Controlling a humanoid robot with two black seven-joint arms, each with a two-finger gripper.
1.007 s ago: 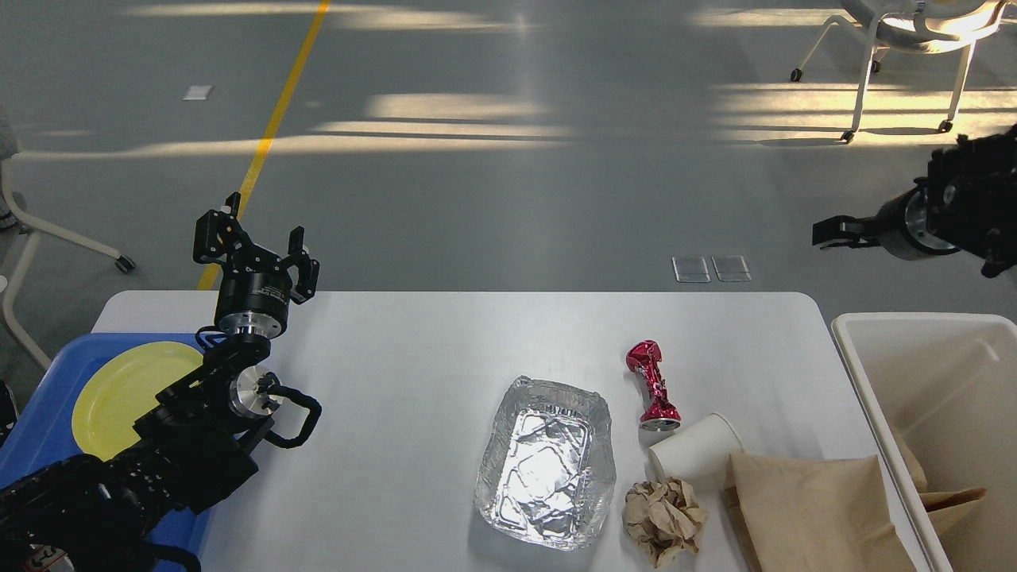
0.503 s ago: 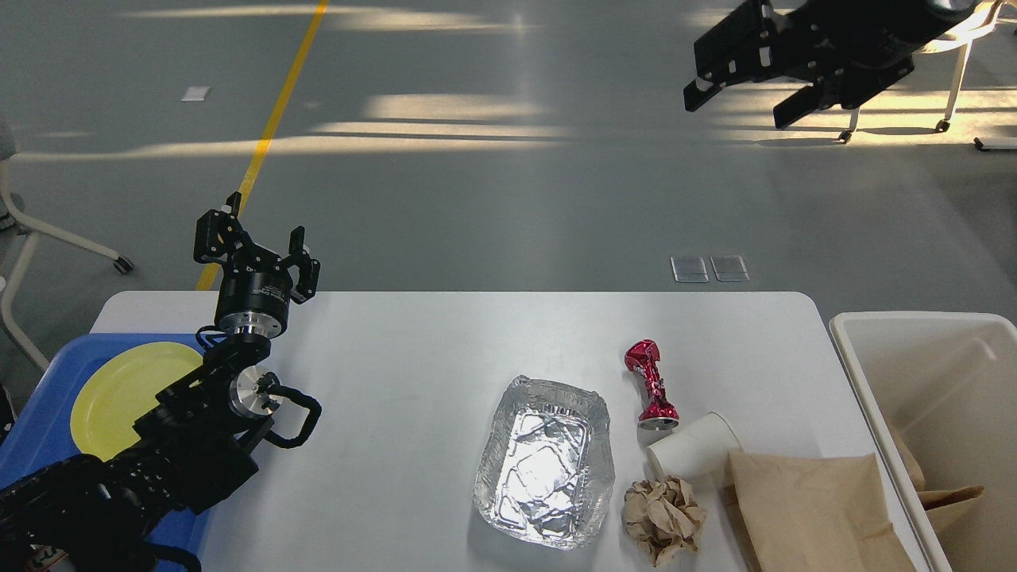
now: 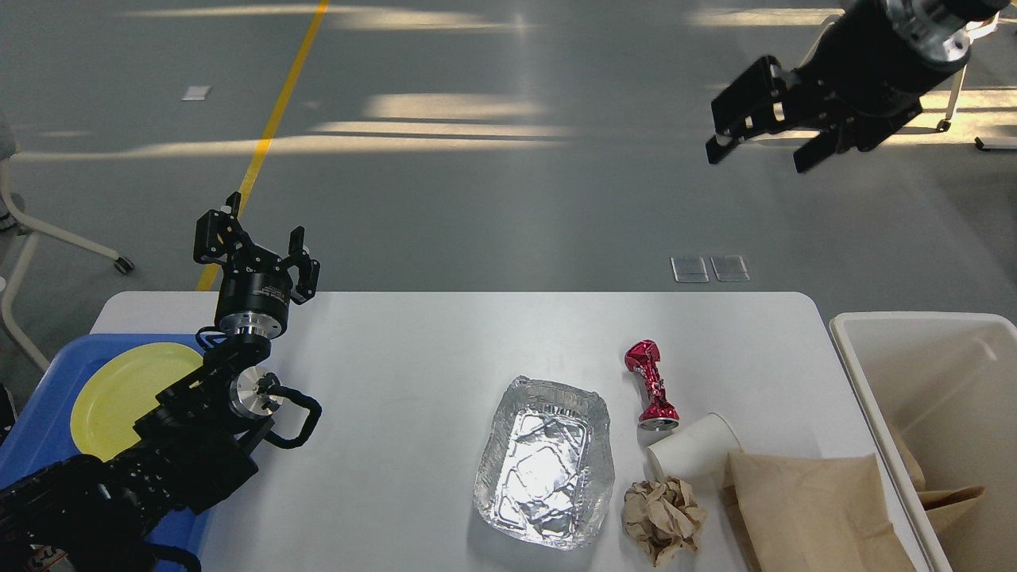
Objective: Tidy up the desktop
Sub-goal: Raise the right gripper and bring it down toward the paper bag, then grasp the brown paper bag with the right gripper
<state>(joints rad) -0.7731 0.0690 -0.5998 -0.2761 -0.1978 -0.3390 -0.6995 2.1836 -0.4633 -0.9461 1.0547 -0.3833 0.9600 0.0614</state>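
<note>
The white desktop [image 3: 413,349] fills the lower view. On its right half lie a crumpled foil tray [image 3: 547,462], a crushed red can [image 3: 651,384], a tipped white paper cup [image 3: 693,454], a crumpled brown paper ball [image 3: 663,519] and a flat brown paper bag [image 3: 818,512]. My left gripper [image 3: 256,242] is open and empty, raised over the table's back left edge. My right gripper [image 3: 759,151] is open and empty, held high at the upper right, far above the items.
A blue tray [image 3: 44,433] with a yellow plate [image 3: 119,397] sits at the table's left end, partly under my left arm. A white bin [image 3: 929,381] with brown paper inside stands off the right edge. Chairs stand on the grey floor behind.
My right arm swung up from the right edge to the top of the view, then came slightly down and right. The left arm and the items have not moved.
</note>
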